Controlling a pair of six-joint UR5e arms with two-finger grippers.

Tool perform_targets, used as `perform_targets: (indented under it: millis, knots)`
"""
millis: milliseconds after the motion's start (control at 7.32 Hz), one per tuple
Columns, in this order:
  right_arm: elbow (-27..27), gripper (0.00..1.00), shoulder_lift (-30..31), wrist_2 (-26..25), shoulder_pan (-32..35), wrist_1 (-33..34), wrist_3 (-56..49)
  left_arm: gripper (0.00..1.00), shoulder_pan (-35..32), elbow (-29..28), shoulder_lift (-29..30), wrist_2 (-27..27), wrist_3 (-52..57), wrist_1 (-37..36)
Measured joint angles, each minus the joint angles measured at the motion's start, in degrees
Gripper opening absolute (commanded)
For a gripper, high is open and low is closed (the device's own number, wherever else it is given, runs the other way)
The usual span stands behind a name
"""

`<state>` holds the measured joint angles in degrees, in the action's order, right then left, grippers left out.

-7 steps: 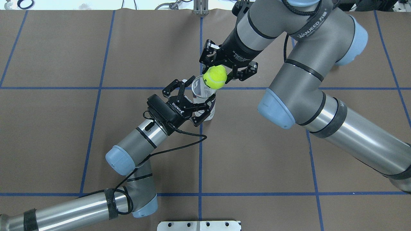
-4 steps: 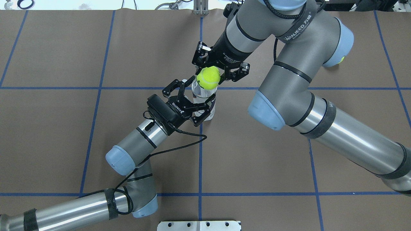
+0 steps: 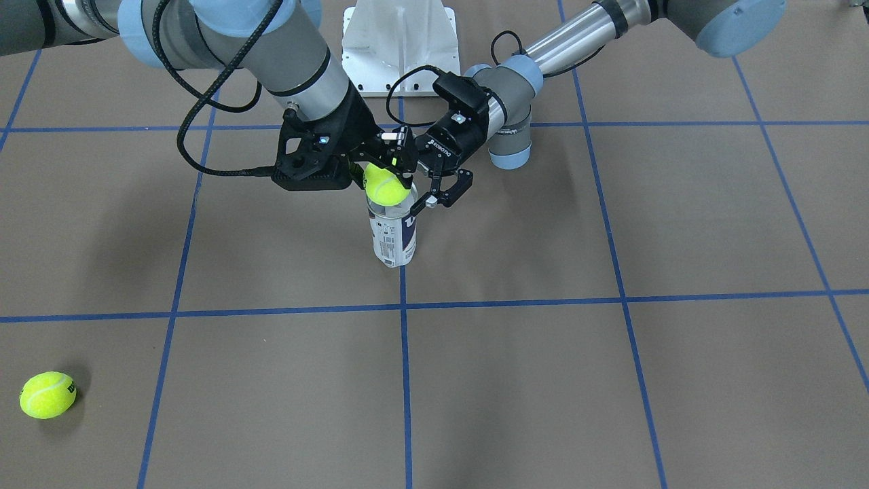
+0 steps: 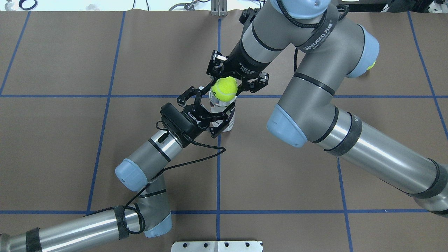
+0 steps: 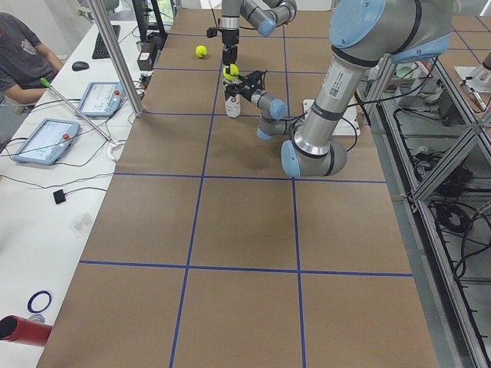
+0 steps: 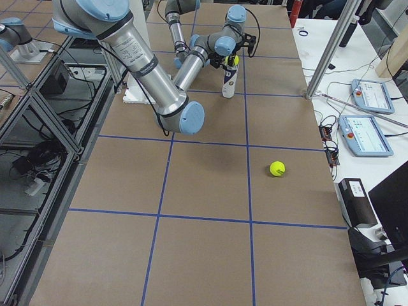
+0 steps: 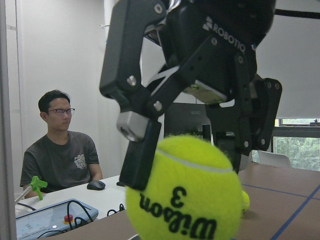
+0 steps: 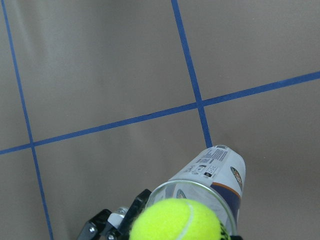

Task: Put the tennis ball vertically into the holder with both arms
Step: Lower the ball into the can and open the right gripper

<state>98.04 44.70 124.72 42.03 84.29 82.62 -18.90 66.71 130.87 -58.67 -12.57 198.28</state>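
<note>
Yellow-green "Wilson 3" tennis ball [image 4: 224, 88] sits at the mouth of the upright tennis-ball can [image 3: 392, 234], pinched by the right gripper [image 4: 233, 77]. Beside it, the "ROBOTIQ" left gripper [image 4: 214, 112] clamps the can's upper body on the bench [image 4: 70, 140].

The tennis ball [image 4: 224, 88] sits between the right fingers [image 4: 214, 65], directly above the holder [image 4: 222, 112], which stands between the left fingers [image 4: 187, 93].
</note>
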Motion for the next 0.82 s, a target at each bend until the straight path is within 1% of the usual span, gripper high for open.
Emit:
perform_targets:
  millis: [273, 820]
  knots:
    - [0.1, 1.00, 0.1, -1.4, -0.3, 0.0, 0.0, 0.85, 0.0, 0.0, 0.0, 0.0, 0.0, 0.0]
    - [0.5, 1.00, 0.4, -1.7, -0.3, 0.1, -0.1, 0.85, 0.0, 0.0, 0.0, 0.0, 0.0, 0.0]
